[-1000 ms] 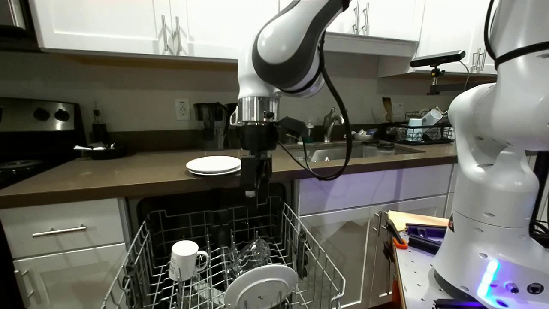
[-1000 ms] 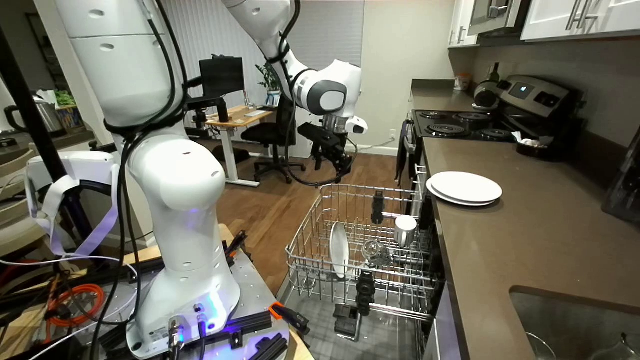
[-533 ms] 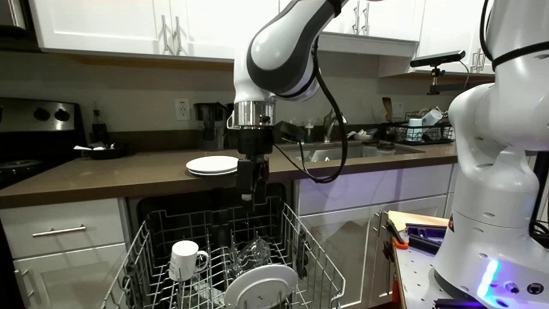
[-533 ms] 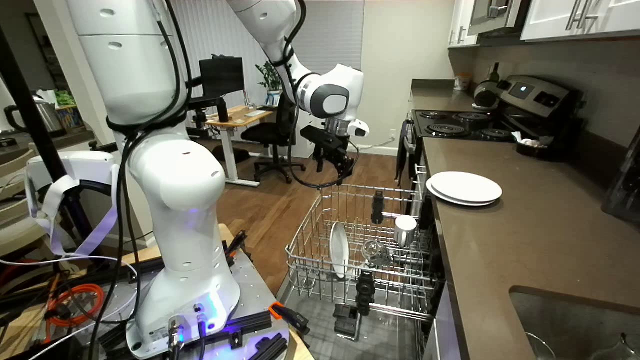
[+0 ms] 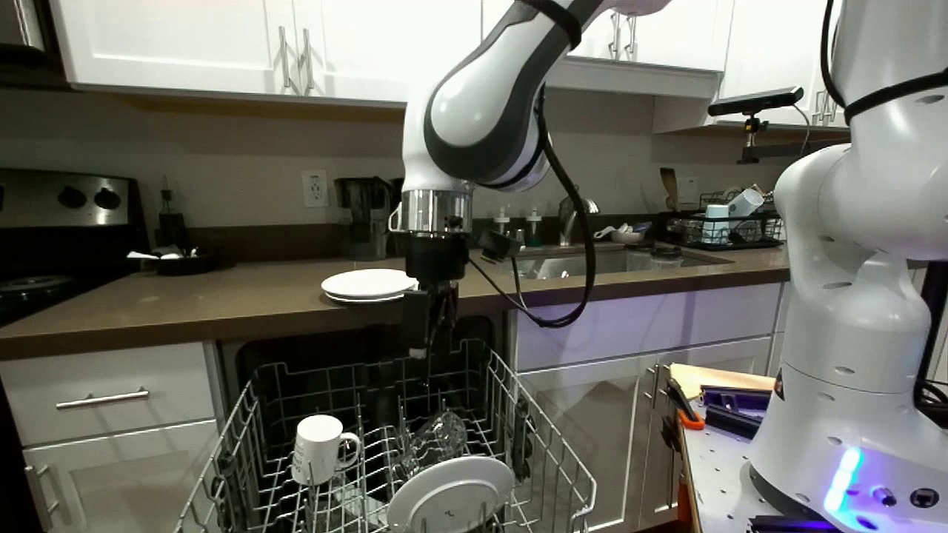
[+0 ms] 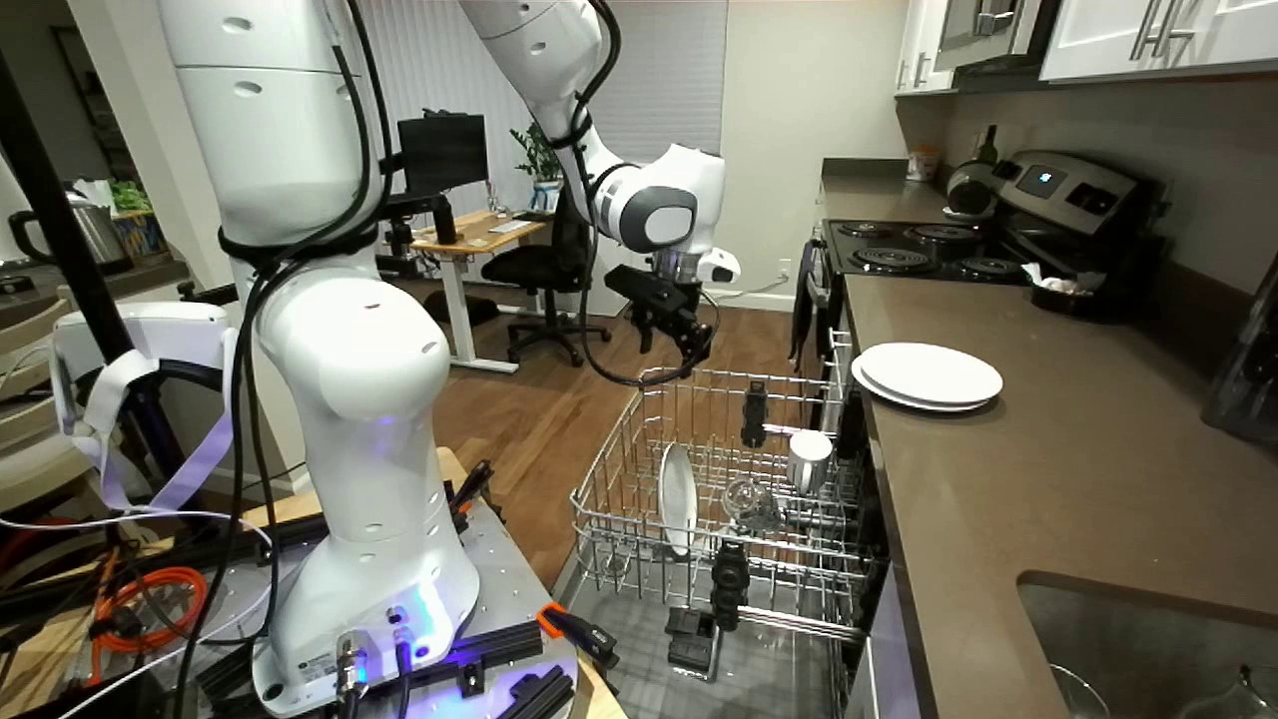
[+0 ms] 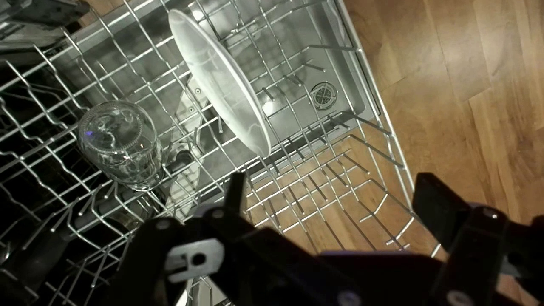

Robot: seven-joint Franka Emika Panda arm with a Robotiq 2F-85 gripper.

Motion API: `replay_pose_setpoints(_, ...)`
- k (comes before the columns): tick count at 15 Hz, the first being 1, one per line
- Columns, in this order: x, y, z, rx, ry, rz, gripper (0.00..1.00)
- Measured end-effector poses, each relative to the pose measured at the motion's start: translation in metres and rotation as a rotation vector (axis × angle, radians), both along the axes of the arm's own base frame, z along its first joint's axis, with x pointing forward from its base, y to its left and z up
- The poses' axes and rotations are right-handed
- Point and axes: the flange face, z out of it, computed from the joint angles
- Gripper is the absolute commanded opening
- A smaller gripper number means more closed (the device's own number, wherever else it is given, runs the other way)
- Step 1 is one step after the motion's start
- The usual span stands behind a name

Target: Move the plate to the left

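The plate (image 5: 452,496) is white and round with a shallow rim. It stands on edge, tilted, among the tines of the dishwasher rack (image 5: 544,419). It also shows in an exterior view (image 6: 678,499) and in the wrist view (image 7: 221,87). My gripper (image 5: 426,344) hangs above the rack, pointing down, apart from the plate. It also shows in an exterior view (image 6: 671,345). In the wrist view the gripper's (image 7: 329,182) fingers are wide apart with nothing between them, and the plate is ahead of the left finger.
A clear glass (image 7: 119,140) lies tilted beside the plate. A white mug (image 5: 320,448) stands in the rack. Stacked white plates (image 6: 929,374) lie on the brown counter (image 5: 222,296) near its edge. The sink (image 5: 570,264) is behind the arm.
My gripper has moved lower, and slightly left in an exterior view. The plate, the mug, the glass and the stacked plates have not moved.
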Motion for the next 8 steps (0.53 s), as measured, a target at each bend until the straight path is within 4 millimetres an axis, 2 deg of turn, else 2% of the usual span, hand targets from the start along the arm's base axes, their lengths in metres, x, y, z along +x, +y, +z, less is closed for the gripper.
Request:
replay_pose_setpoints(4, 0.007, -0.008, -0.037, -0.018, -0.041, 0.076, 1.0)
replay_pose_setpoints(8, 0.016, -0.032, -0.075, -0.058, -0.068, 0.181, 1.0)
